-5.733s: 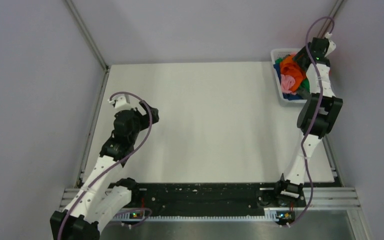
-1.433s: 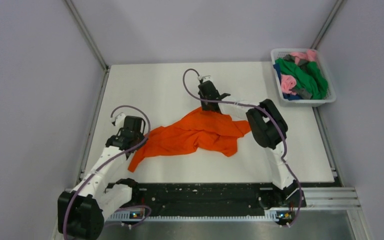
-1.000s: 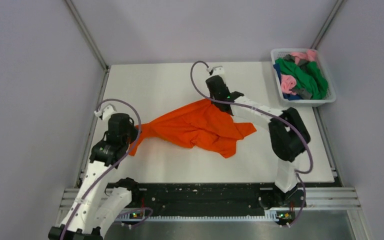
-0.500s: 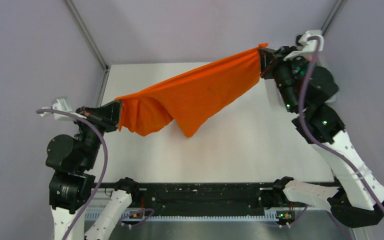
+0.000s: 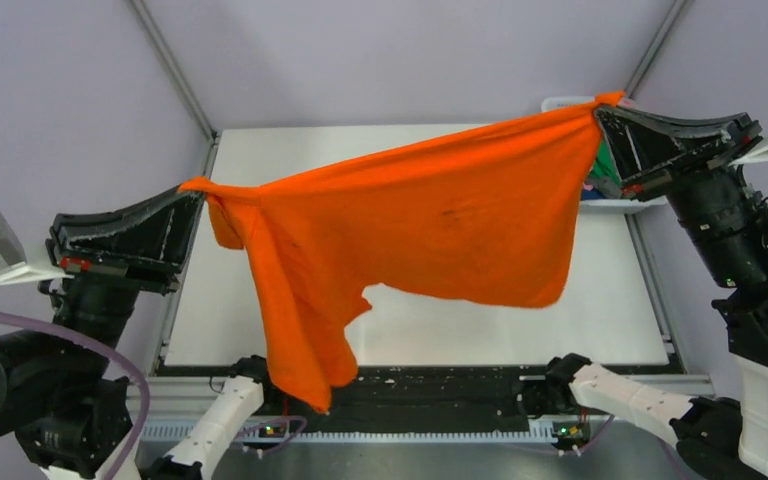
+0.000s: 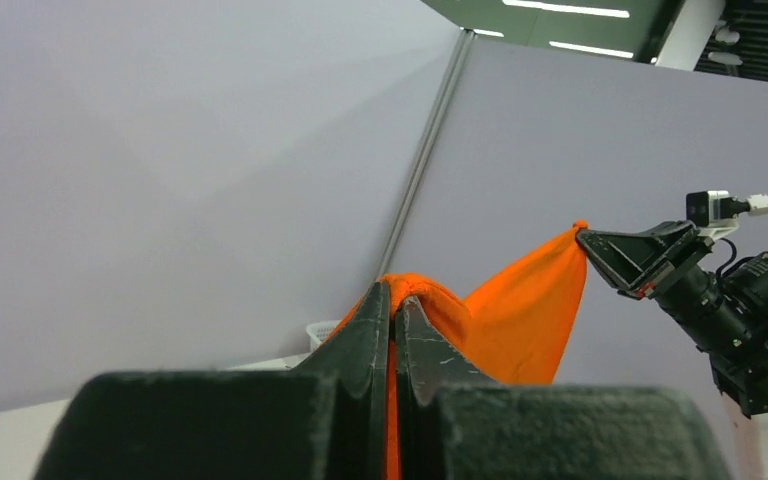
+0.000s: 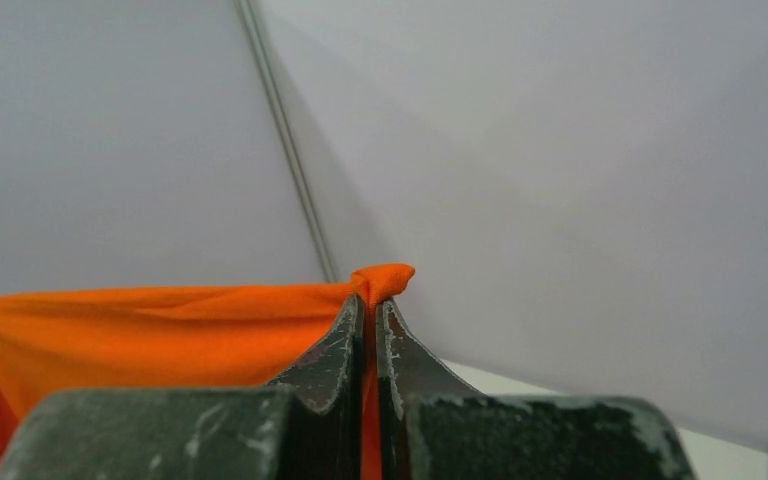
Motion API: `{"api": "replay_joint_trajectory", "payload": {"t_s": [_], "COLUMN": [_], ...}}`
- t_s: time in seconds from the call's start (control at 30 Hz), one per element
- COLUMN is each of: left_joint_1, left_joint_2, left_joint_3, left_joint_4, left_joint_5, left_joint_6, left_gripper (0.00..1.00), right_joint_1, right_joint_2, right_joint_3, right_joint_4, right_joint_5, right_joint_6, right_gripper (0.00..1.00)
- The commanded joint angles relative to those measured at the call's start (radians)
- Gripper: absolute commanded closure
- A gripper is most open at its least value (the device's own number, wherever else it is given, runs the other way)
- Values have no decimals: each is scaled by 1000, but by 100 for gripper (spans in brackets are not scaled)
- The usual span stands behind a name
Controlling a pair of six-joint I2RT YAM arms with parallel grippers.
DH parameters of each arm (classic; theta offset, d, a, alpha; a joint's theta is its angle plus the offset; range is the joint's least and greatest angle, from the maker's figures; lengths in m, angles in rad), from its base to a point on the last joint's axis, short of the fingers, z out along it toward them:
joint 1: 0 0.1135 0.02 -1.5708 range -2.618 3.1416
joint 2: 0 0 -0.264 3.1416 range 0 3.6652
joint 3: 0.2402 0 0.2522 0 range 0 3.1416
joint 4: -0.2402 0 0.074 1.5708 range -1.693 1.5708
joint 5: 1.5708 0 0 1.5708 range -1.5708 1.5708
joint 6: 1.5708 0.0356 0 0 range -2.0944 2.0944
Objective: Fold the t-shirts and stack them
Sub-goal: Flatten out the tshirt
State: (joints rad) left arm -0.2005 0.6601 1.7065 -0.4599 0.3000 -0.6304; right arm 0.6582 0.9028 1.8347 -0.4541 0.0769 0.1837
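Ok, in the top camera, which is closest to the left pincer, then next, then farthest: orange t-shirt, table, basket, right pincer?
1. Orange t-shirt: pinched in the left pincer.
2. Table: below, left side.
3. Basket and right pincer: far right, too close to call.

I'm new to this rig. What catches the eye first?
A bright orange t-shirt hangs spread in mid-air above the table, pinched at one end by the left hand and at the other by the right hand. Its left side droops lowest, toward the near edge.
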Motion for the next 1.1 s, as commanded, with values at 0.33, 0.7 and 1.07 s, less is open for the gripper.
{"api": "replay_joint_trajectory", "payload": {"t_s": [0.33,0.7,1.07], "left_joint_1": [9,9,2], "left_joint_2": [559,1455,1450], "left_joint_3": [-76,295,313], "left_joint_4": [-20,-33,-23], "left_joint_5": [-235,-346,-255], "left_joint_6": [216,319,255], "left_gripper": [100,60,1], "right_joint_1": [-12,-439,-488], "right_joint_2": [126,691,879], "right_joint_3": [-361,-570,-418], "right_joint_4": [99,478,351], "right_joint_5": [592,102,22], "right_joint_6": [-85,69,122], "right_gripper": [100,100,1]}}
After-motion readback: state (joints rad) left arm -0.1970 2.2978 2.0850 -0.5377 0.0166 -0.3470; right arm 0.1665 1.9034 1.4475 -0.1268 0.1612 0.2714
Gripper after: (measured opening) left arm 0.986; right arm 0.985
